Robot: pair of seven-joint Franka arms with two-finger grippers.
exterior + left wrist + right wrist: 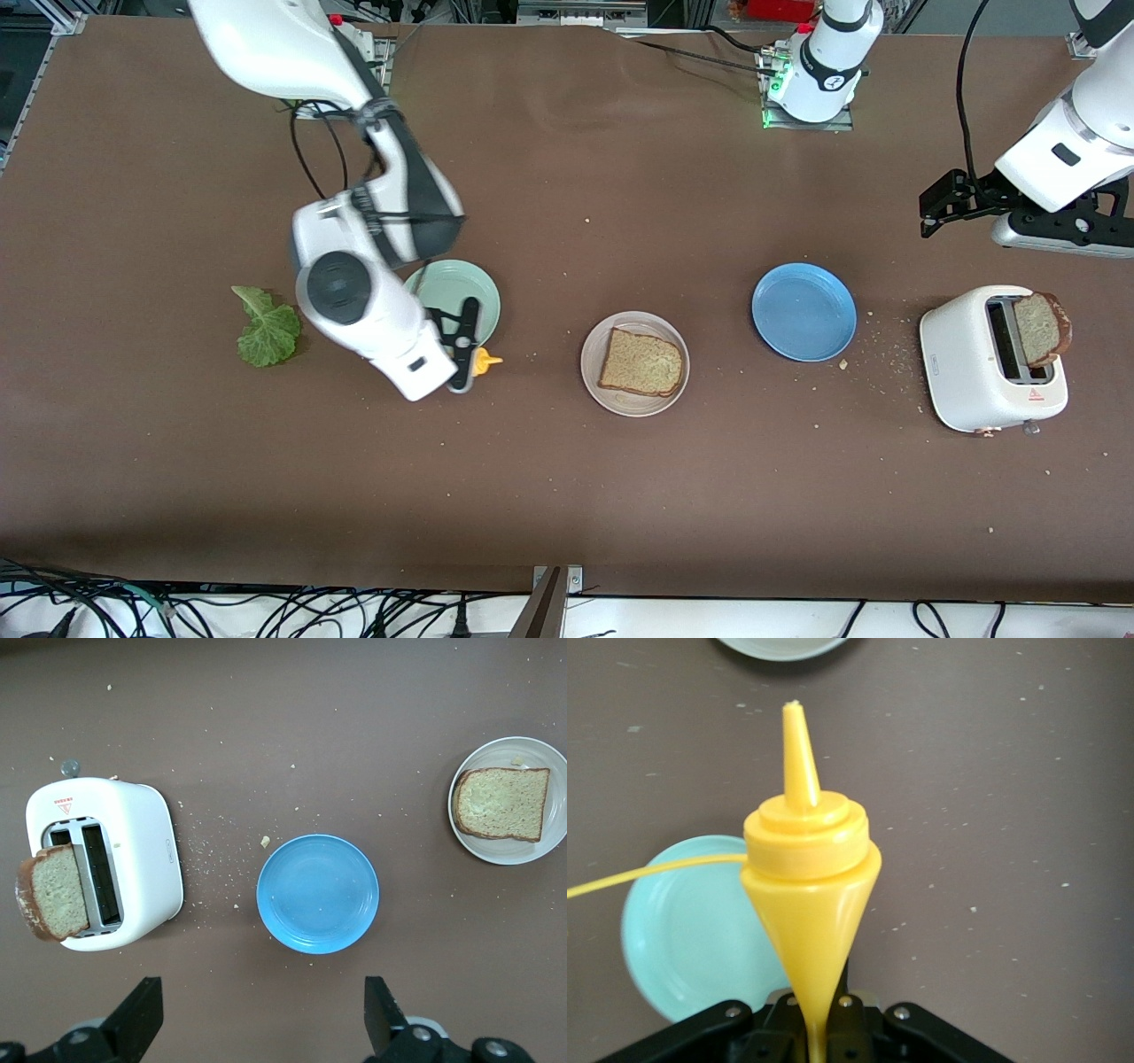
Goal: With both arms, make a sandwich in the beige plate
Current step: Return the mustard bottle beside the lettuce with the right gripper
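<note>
One bread slice (641, 362) lies on the beige plate (596, 379) mid-table; lettuce (264, 328) toward the right arm's edge and second slice (1042, 330) in the toaster (966, 372) toward the left arm's edge remain. Right gripper (463, 347) clamps a yellow sauce bottle (808, 904) over the mint plate's (469, 285) rim, bottle body mostly hidden. Left gripper (262, 1019) waits, fingers wide, near the toaster.

beige plate (592, 379): open above | flanks: mint plate (483, 292), blue plate (803, 311)

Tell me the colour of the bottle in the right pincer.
Yellow bottle, clearest in the right wrist view.
</note>
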